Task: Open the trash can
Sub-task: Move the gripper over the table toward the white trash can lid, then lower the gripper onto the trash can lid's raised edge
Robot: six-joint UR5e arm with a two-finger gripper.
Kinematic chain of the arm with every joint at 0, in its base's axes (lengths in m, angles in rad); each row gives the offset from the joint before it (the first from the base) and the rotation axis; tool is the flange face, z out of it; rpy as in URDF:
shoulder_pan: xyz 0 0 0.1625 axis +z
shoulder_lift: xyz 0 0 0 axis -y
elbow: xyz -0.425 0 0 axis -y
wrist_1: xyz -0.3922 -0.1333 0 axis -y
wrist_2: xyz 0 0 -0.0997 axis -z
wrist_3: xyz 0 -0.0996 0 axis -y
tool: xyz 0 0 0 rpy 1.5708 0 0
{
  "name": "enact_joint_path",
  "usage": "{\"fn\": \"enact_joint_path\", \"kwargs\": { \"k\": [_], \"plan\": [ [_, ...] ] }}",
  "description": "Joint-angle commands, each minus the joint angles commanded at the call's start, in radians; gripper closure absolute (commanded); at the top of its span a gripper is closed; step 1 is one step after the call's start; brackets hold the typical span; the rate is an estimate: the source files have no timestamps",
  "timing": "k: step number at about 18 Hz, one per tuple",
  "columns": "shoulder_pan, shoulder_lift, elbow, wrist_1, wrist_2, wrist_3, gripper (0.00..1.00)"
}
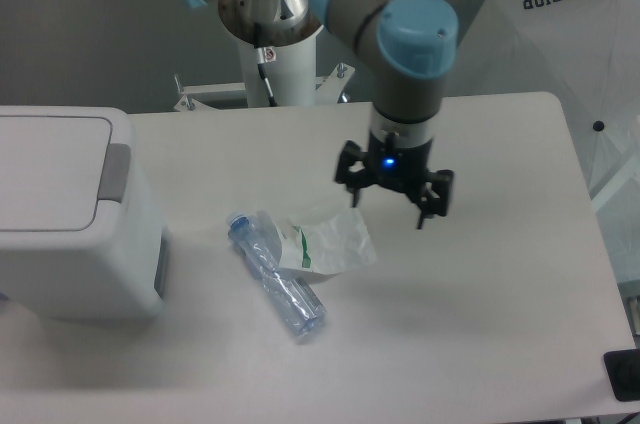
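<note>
The trash can (75, 214) is a large white boxy bin at the left edge of the table, its flat lid down and a grey strip (117, 172) on the lid's right side. My gripper (391, 202) hangs above the table's middle, well to the right of the bin, fingers spread apart and empty, with a blue light glowing on its wrist. It sits just right of and above a white plastic bag.
A clear bottle with a blue cap (275, 277) lies on the table between bin and gripper, with a white plastic bag with green print (325, 241) against it. A white umbrella (585, 54) stands past the table's right edge. The arm's base column (280, 59) stands at the back.
</note>
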Motion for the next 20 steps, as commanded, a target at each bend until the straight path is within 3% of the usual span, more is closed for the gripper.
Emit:
{"fn": "enact_joint_path", "kwargs": {
  "k": [6, 13, 18, 20],
  "plan": [
    [-0.057, 0.017, -0.003, 0.000, -0.132, -0.074, 0.00],
    [-0.146, 0.038, -0.003, 0.003, -0.143, -0.273, 0.00],
    [-0.155, 0.063, -0.006, 0.004, -0.180, -0.391, 0.00],
    [-0.157, 0.092, -0.036, 0.006, -0.183, -0.394, 0.00]
  ]
}}
